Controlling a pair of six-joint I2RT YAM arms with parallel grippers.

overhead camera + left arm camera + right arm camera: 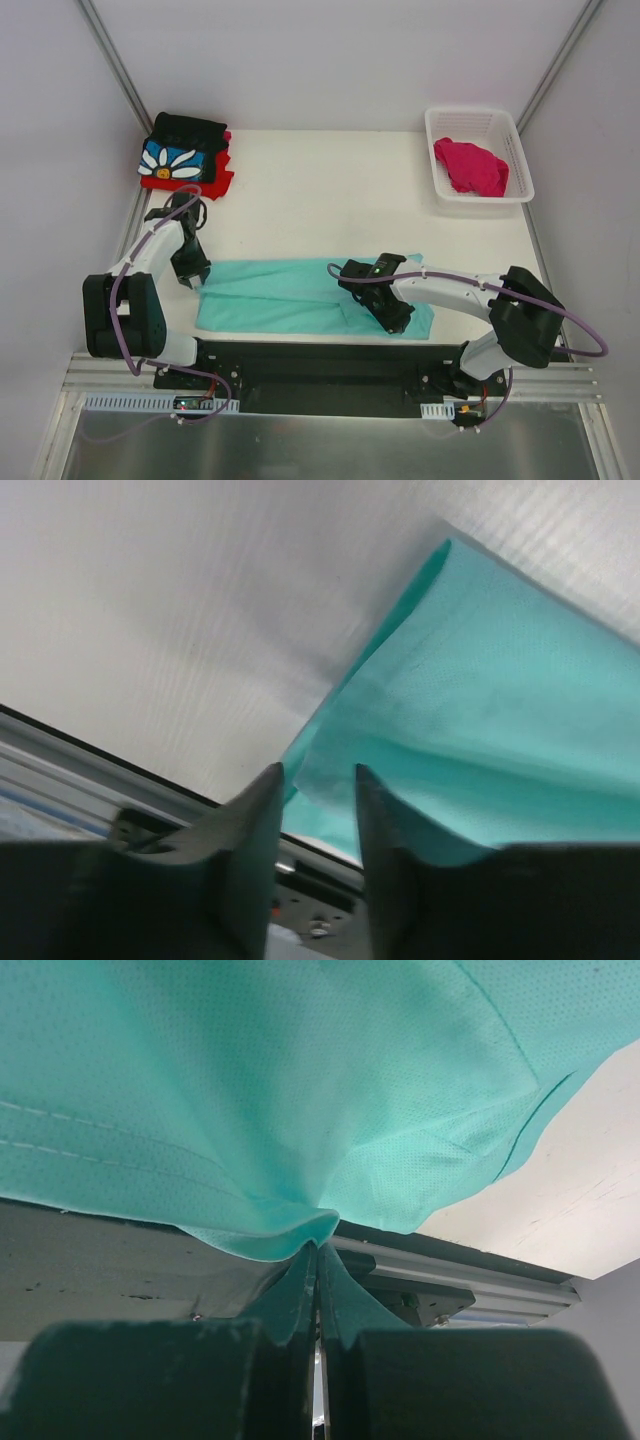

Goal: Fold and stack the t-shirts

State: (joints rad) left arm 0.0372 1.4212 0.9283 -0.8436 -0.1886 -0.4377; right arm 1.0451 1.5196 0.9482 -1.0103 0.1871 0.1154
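Note:
A mint-teal t-shirt (280, 295) lies as a long folded band across the near part of the white table (330, 190). My left gripper (192, 278) is at its left end. In the left wrist view this gripper (318, 770) is open by a narrow gap, and the teal cloth's (500, 700) edge lies just past the fingertips, not between them. My right gripper (397, 322) is over the band's right end. It is shut (318, 1245) on a pinched fold of the teal cloth (250, 1080). A black daisy t-shirt (182, 152) lies folded on a red t-shirt (215, 183) at the back left.
A white lattice basket (480, 112) at the back right holds a crumpled magenta-pink t-shirt (470, 165). The black base plate and metal rail (330, 375) run along the table's near edge. White walls close in both sides.

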